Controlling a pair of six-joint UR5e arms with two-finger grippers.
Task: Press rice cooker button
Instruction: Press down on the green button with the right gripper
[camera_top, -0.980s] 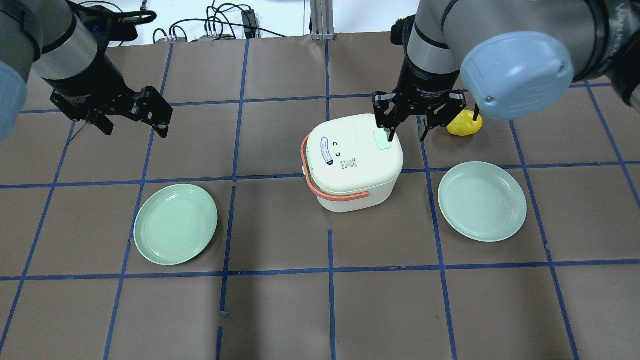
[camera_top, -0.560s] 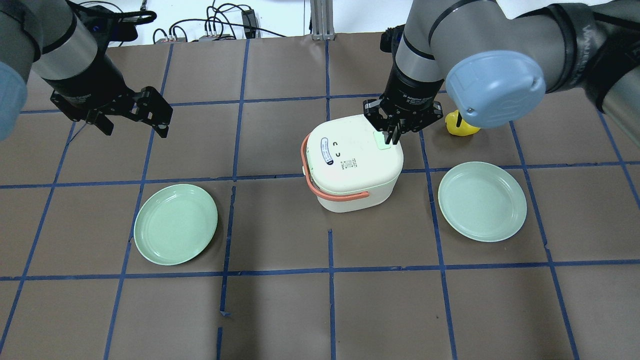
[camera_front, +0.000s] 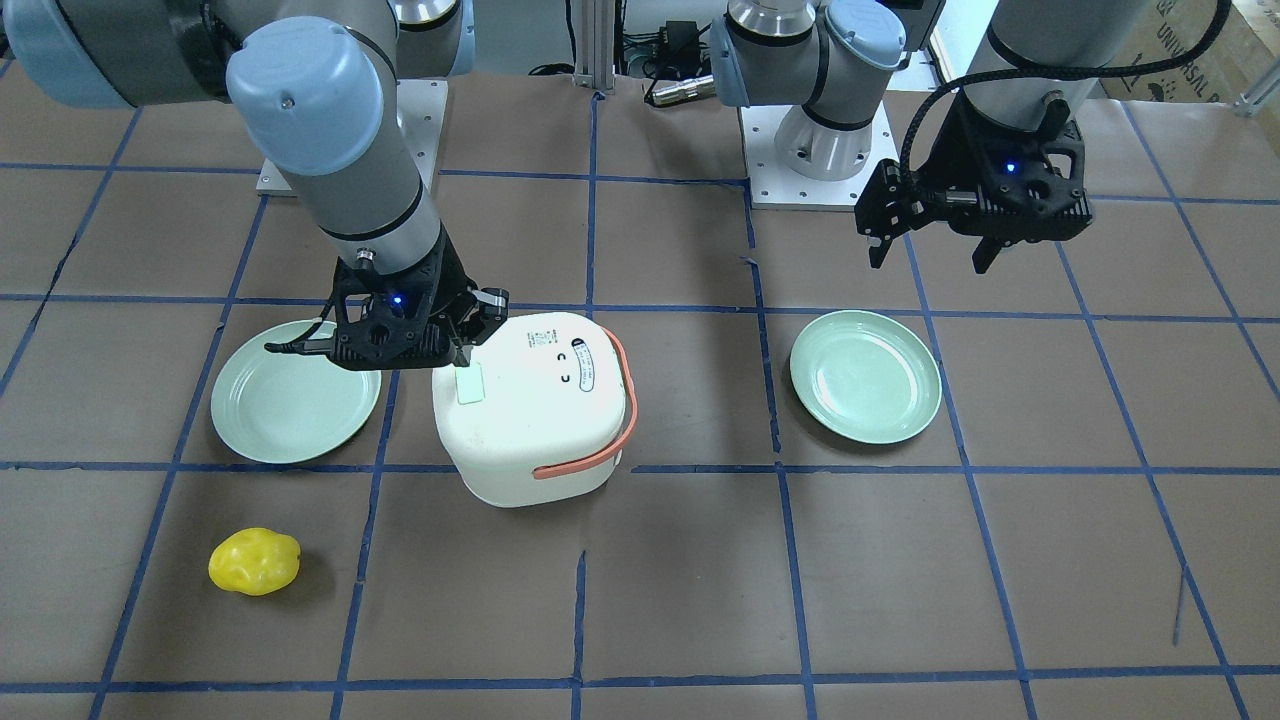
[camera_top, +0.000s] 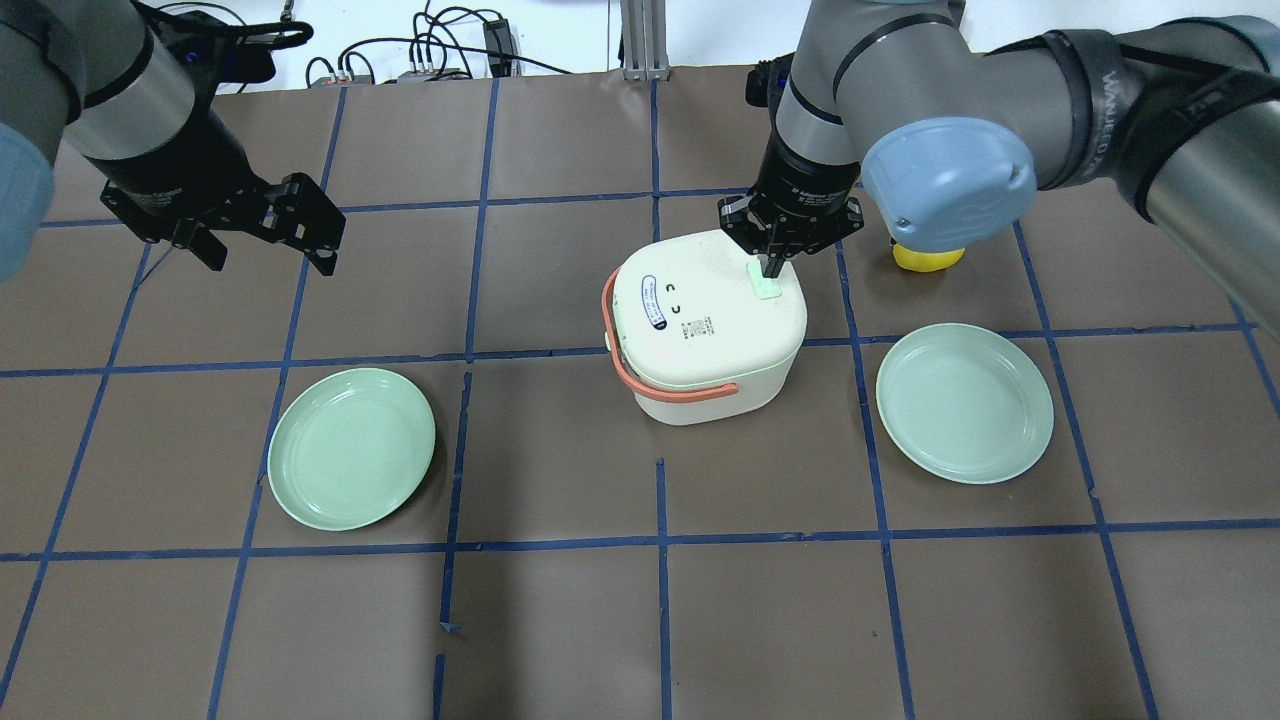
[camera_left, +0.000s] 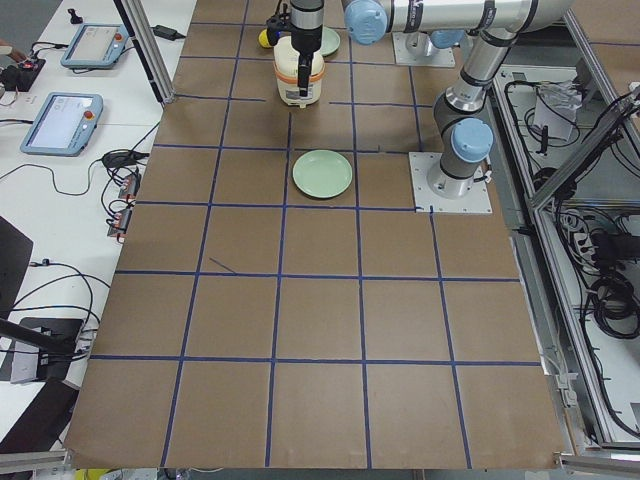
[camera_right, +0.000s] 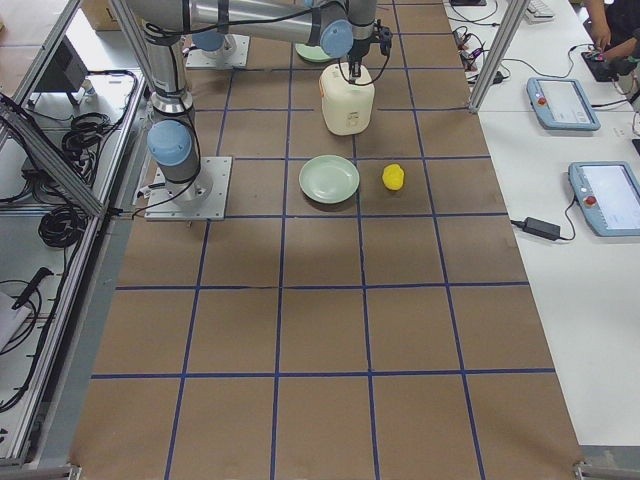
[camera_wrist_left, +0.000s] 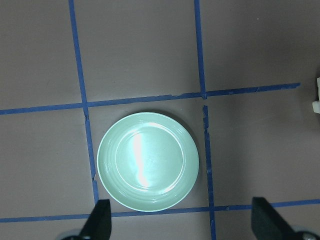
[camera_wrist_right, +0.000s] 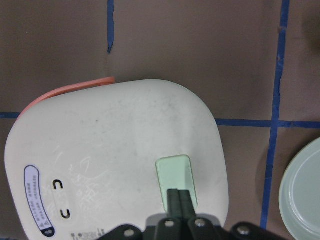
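Gripper (camera_wrist_right: 179, 199), right: jaws pressed together over button (camera_wrist_right: 173, 175). Press straight down, centred, without sliding rice cooker (camera_wrist_right: 115, 150).

- My right arm (camera_top: 950, 185) covers most of the yellow object (camera_top: 928, 260) in the overhead view.
- My right gripper (camera_wrist_right: 179, 201) hides the lower end of the button (camera_wrist_right: 173, 172).
- The plate (camera_wrist_right: 302, 195) is cut by the edge of my right wrist view.
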